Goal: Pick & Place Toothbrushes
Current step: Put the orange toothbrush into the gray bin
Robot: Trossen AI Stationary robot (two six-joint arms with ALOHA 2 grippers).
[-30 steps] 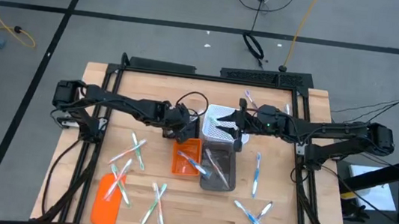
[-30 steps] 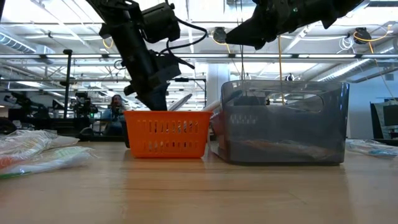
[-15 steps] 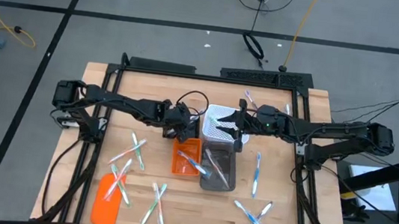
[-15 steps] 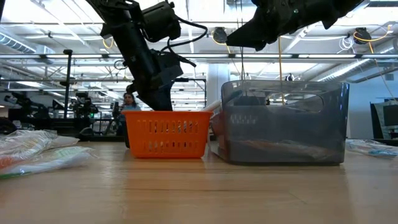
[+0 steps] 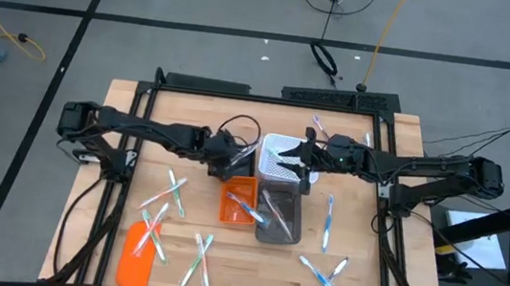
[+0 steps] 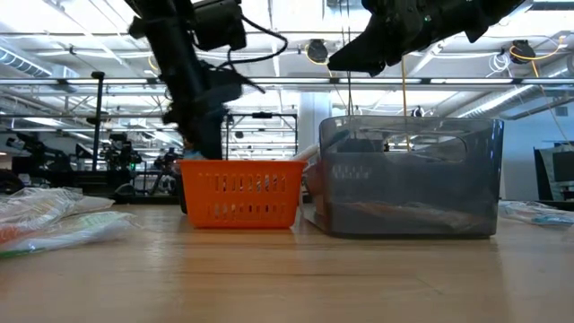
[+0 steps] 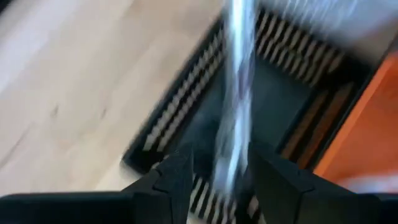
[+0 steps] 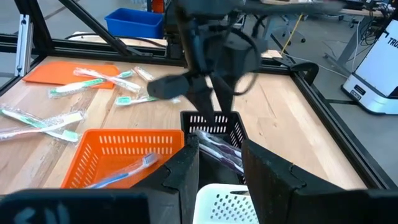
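My left gripper (image 7: 217, 163) stands open above a black slotted bin (image 7: 273, 106), behind the orange bin (image 5: 237, 199). A blurred toothbrush (image 7: 237, 93) shows in the gap between its fingers, reaching toward the black bin, where other toothbrushes (image 8: 214, 149) lie. My right gripper (image 8: 221, 165) hangs open over the white bin (image 8: 224, 202), with nothing between its fingers. One blue toothbrush (image 8: 127, 169) lies in the orange bin. Loose wrapped toothbrushes (image 5: 162, 211) lie on the table's left part, and more (image 5: 324, 278) on its near right. My left gripper has the blurred toothbrush (image 7: 233, 143) in the gap between its open fingers, which point steeply down over the black bin. Whether either finger touches it, I cannot tell.
A grey see-through bin (image 5: 280, 218) stands right of the orange bin, and it holds toothbrushes. A flat orange lid (image 5: 136, 257) lies at the near left. More toothbrushes lie at the far right (image 5: 319, 128) and right (image 5: 328, 219). A black frame (image 5: 155, 88) edges the table.
My left gripper has opened over the black bin and let go of the toothbrush that slanted beside its fingers. It has then risen a little and drawn back toward the table's left edge. My right gripper has kept still.
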